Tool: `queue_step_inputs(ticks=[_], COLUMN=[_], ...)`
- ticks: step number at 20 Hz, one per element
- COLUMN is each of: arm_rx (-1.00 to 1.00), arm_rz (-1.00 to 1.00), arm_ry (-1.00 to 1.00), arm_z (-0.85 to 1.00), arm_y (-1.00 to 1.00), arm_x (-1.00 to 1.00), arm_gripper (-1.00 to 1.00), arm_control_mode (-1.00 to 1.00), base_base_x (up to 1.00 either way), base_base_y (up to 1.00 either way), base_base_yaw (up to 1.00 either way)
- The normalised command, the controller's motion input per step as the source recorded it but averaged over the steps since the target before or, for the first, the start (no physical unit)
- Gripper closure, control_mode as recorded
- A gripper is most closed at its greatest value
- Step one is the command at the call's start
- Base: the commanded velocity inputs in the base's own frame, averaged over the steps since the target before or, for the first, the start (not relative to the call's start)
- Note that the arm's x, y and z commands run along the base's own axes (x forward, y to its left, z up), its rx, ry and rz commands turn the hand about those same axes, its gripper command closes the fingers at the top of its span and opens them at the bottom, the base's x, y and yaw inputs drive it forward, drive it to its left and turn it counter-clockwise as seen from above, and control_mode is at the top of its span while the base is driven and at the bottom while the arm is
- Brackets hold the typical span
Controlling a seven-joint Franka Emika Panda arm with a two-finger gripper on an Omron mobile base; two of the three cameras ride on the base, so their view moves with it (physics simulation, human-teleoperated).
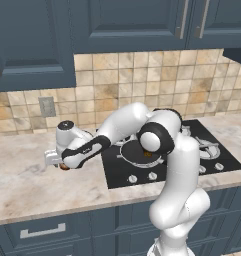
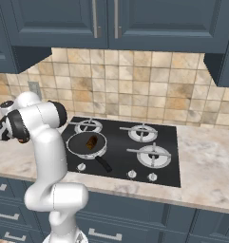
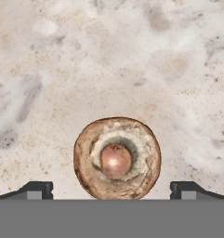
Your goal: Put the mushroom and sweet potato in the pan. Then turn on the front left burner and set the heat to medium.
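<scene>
Marbled beige counter [image 3: 132, 60] lay under my claw [image 3: 111, 190], whose jaws stood spread wide with a dark fingertip [image 3: 38, 189] on either side of the mushroom [image 3: 117, 158], touching nothing; the mushroom sat on the stone with its pale gills and stub of stem facing up at me. From the left base view my claw [image 1: 59, 161] hung low over the counter just left of the black cooktop [image 1: 212, 155]. Further right, on the front left burner, the pan [image 2: 82, 144] already held the sweet potato [image 2: 91, 142].
</scene>
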Motion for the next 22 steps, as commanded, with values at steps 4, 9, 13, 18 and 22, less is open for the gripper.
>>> queue_step_inputs(ticks=[4, 9, 13, 18, 22], arm_rx=[0.00, 0.00, 0.00, 0.00, 0.00], arm_rz=[0.00, 0.00, 0.00, 0.00, 0.00], arm_ry=[0.00, -0.01, 0.00, 0.00, 0.00], arm_z=[-0.08, 0.00, 0.00, -0.01, -0.10], arm_y=[0.00, 0.00, 0.00, 0.00, 0.00], arm_x=[0.12, 0.21, 0.17, 0.00, 0.00], arm_gripper=[-1.00, -1.00, -1.00, -1.00, -1.00], arm_control_mode=[-1.00, -1.00, -1.00, -1.00, -1.00], base_base_x=[0.00, 0.00, 0.00, 0.00, 0.00], base_base_y=[0.00, 0.00, 0.00, 0.00, 0.00], base_base_yaw=[0.00, 0.00, 0.00, 0.00, 0.00])
